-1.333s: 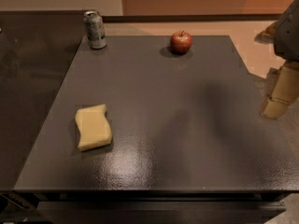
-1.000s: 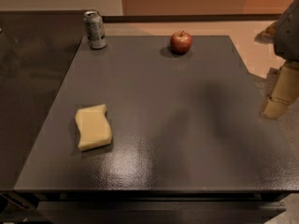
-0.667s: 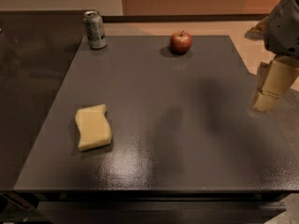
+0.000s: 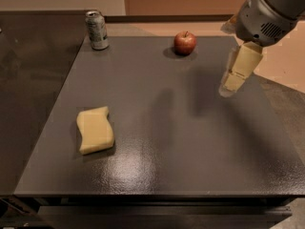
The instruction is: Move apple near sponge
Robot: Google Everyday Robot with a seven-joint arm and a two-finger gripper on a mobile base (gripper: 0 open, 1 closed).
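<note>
- The gripper (image 4: pixel 230 82) has swung in from off the right edge of the table (image 4: pixel 190 151). It now hangs above the dark top, far to the right of the can (image 4: pixel 97 30) and a little nearer the front than the can is.
- Its shadow falls on the tabletop to its left, so I judge that it is raised above the surface and not touching it.
- The claw is released, not clenched. It carries nothing that can be seen.
- The apple (image 4: pixel 185 43) has not moved. It sits upright on the table to the right of the can, in the same far strip, between the can and the gripper.
- The sponge (image 4: pixel 95 130) has not moved either. It lies flat well in front of the can, towards the near left part of the table, far from the apple.
- What this means: the reach for the apple has only begun, with no contact and no grasp yet.
- Next the arm likely has to travel back towards the can's side, come down over the apple and grasp it. The long carry to the sponge is all still to do.
</note>
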